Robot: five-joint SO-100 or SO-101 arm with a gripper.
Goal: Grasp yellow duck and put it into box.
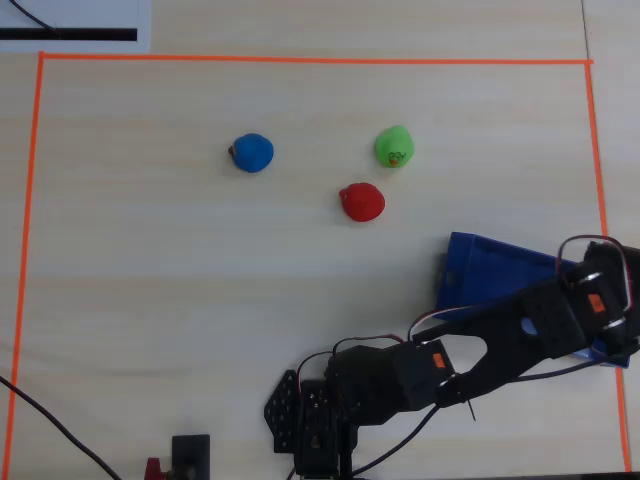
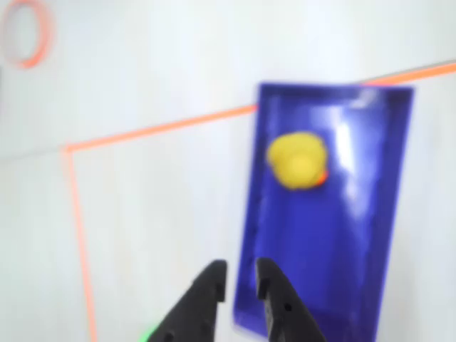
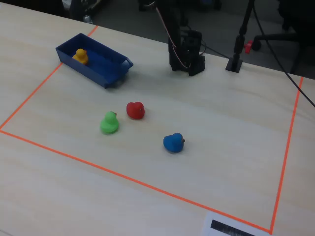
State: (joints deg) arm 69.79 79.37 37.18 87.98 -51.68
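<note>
The yellow duck (image 2: 298,161) lies inside the blue box (image 2: 313,242), toward its far end in the wrist view. The fixed view shows it upright near the box's far left end (image 3: 80,56), within the box's walls (image 3: 106,66). My gripper (image 2: 242,274) hangs above the box. Its black fingers stand a narrow gap apart with nothing between them, and the duck is well clear of them. In the overhead view my arm covers the right part of the box (image 1: 490,265) and hides the duck.
A green duck (image 1: 394,147), a red duck (image 1: 361,201) and a blue duck (image 1: 251,153) sit on the pale table left of the box. Orange tape (image 1: 300,60) frames the work area. The arm base (image 3: 187,54) stands at the table's far side.
</note>
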